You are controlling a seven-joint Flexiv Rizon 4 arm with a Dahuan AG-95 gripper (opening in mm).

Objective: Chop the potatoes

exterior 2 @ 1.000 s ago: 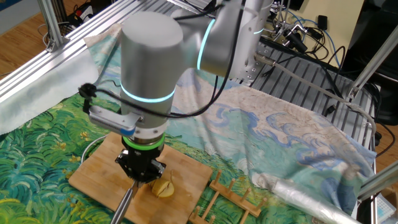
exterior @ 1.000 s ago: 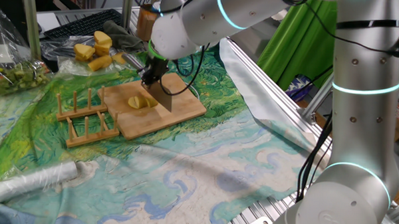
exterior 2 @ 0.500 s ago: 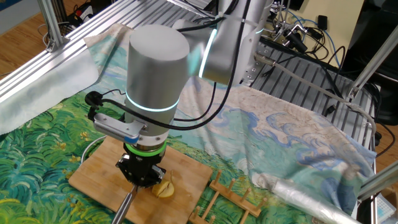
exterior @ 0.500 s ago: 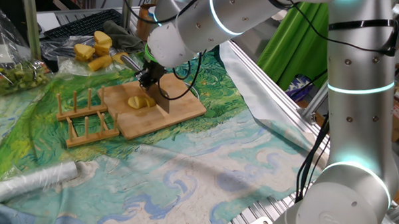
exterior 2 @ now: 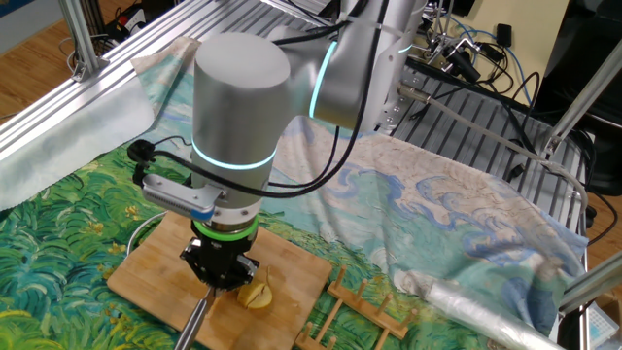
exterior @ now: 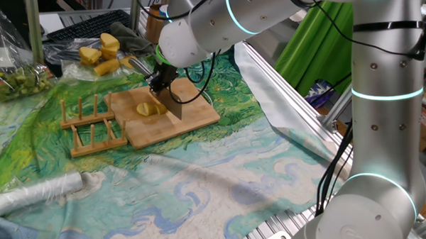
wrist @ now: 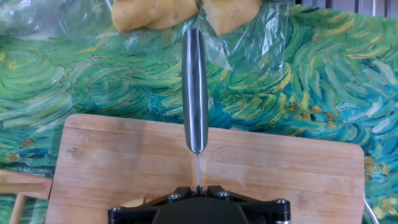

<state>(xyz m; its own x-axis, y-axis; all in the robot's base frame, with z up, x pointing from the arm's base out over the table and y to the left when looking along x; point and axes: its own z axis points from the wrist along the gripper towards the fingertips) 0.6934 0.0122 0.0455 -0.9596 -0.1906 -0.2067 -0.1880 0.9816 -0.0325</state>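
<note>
The claw is clamped tight on a knife, pointing steeply down over the wooden board. The blade stands on the board, its metal handle running out past the board's edge in the hand view. Just beside the blade lie the potatoes, pale-yellow pieces near the board's middle. A wooden rack sits next to the board on the painted cloth covering the counter. Well apart, bigger yellow chunks rest on clear plastic.

Potatoes lie on the board, beside the rack.
</note>
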